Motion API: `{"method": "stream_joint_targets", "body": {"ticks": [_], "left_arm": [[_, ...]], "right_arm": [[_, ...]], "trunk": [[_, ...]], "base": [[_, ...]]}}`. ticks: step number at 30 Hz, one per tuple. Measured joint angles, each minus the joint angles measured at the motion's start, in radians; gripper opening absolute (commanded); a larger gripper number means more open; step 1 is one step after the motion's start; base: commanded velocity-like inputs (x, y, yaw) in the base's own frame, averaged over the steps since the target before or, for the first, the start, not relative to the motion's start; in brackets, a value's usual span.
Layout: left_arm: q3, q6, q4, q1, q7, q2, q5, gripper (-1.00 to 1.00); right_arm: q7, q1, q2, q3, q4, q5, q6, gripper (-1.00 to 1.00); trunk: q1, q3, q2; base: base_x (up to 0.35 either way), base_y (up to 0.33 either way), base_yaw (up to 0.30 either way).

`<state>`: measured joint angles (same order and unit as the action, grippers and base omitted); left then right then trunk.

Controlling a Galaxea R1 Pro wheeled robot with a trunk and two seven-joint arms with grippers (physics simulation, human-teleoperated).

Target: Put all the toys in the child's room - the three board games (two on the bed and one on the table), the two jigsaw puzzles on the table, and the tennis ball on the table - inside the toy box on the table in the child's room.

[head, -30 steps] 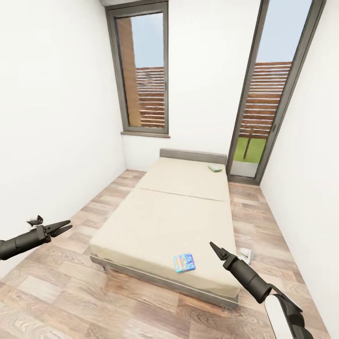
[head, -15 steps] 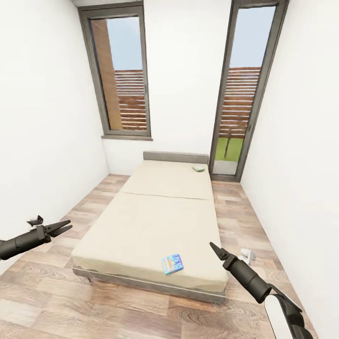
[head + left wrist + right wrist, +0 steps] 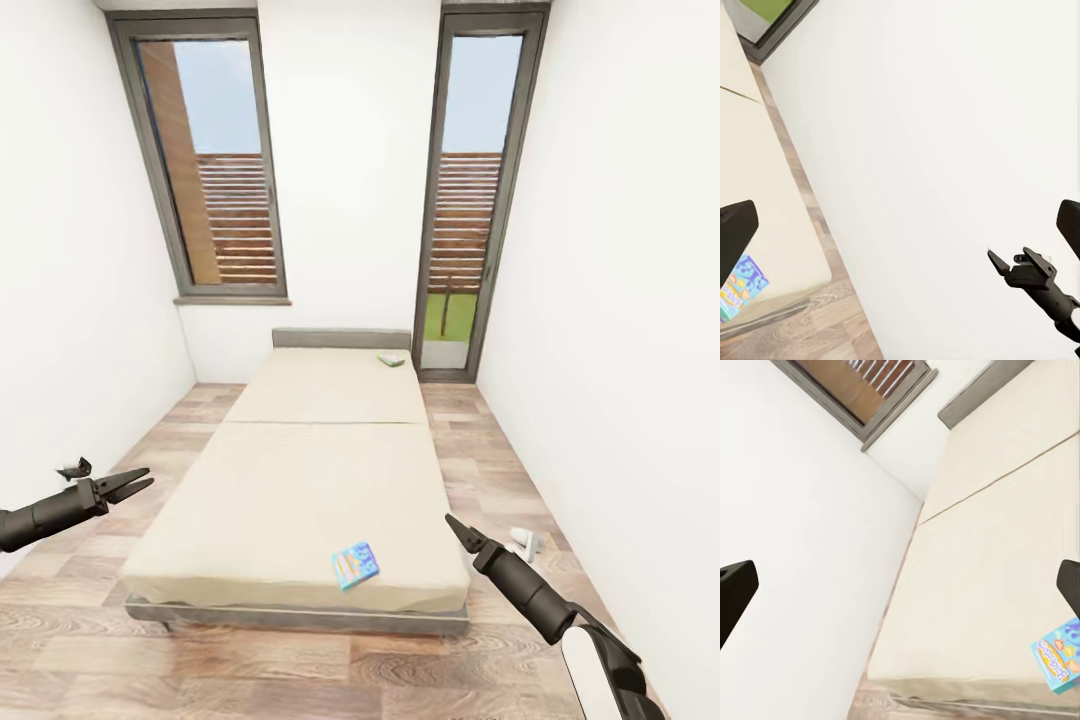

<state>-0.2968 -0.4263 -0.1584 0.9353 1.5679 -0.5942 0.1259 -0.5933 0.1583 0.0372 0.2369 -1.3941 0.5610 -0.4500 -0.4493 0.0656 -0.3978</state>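
Observation:
The bed (image 3: 320,470) lies lengthwise ahead of me, a cream mattress with one seam. A small blue board game (image 3: 355,564) rests near its front edge, also seen as a blue box (image 3: 739,285) in the left wrist view and a blue box (image 3: 1061,654) in the right wrist view. A second, greenish board game (image 3: 391,359) lies at the far end by the headboard. My left gripper (image 3: 143,481) hangs open over the floor left of the bed. My right gripper (image 3: 453,524) is open at the bed's front right corner. Both are empty. The table and toy box are out of view.
White walls close in on both sides. A window (image 3: 210,170) and a tall glass door (image 3: 470,200) stand in the back wall. A small white object (image 3: 526,541) lies on the wood floor right of the bed. Floor strips run along both sides of the bed.
The whole view has swung, so the bed and windows have shifted left in the picture and now sit square ahead. Both arms hold the same pose.

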Motion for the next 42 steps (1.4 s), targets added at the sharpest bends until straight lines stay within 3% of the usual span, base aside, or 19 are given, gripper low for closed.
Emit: {"method": "stream_joint_targets", "body": {"ticks": [14, 24, 35, 42], "left_arm": [[0.000, 0.000, 0.000, 0.000, 0.000, 0.000, 0.000, 1.00], [-0.001, 0.004, 0.001, 0.000, 0.000, -0.003, 0.002, 1.00], [-0.001, 0.003, 0.001, 0.000, 0.000, -0.002, 0.002, 1.00], [0.000, 0.002, 0.001, 0.000, 0.000, -0.001, 0.002, 1.00]], "right_arm": [[0.000, 0.000, 0.000, -0.001, 0.000, -0.001, 0.001, 1.00], [0.000, 0.001, 0.000, -0.002, -0.001, 0.000, -0.003, 1.00], [0.020, 0.003, -0.001, -0.062, -0.001, -0.004, -0.002, 1.00], [0.053, 0.003, -0.001, -0.067, -0.001, -0.003, -0.002, 1.00]], "trunk": [[0.000, -0.014, 0.000], [0.000, -0.014, 0.000], [0.000, -0.005, 0.000], [0.000, -0.005, 0.000]], "base": [[0.036, 0.211, -0.244], [0.128, 0.059, -0.054], [0.008, 0.003, -0.002], [0.000, 0.000, 0.000]]}}
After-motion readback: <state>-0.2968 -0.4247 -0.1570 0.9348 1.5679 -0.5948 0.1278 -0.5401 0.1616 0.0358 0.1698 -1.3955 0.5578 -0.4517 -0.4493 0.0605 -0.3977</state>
